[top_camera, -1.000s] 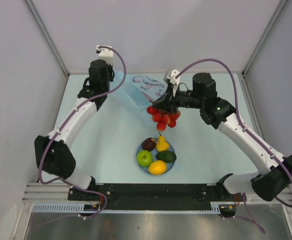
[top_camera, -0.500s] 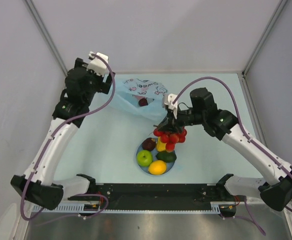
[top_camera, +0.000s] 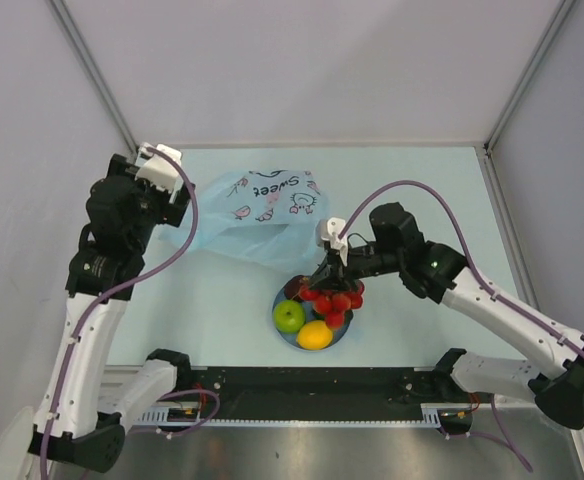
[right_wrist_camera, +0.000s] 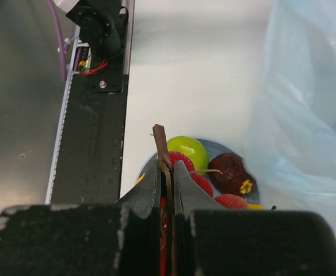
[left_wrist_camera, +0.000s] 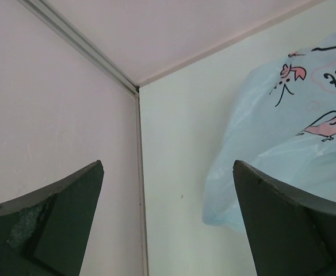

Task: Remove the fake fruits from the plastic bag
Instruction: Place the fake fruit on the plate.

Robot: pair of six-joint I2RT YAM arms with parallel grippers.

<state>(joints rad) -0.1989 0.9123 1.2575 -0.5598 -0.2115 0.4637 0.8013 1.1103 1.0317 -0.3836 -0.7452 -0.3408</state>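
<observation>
Top external view, from the left: the left gripper (left_wrist_camera: pixel 168 167) has its fingers spread wide with nothing between them, just beside the crinkly light-blue plastic bag (top_camera: pixel 252 212). The round light-blue plate (top_camera: pixel 342 336) holds a green plastic apple (top_camera: pixel 289 316), a yellow lemon (top_camera: pixel 315 335) and a dark red fruit (top_camera: pixel 296 288). The right gripper (right_wrist_camera: pixel 166 169) pinches the brown stem of the red grape bunch (top_camera: pixel 334 300) over the plate, perhaps resting on the fruit there.

Bag (top_camera: pixel 234 216): black handwritten word "Sweet" printed near its far edge, reads upside down in the top view. Left wrist view catches only cut-off black letter strokes at the frame's top right corner, same bag, not readable.
</observation>
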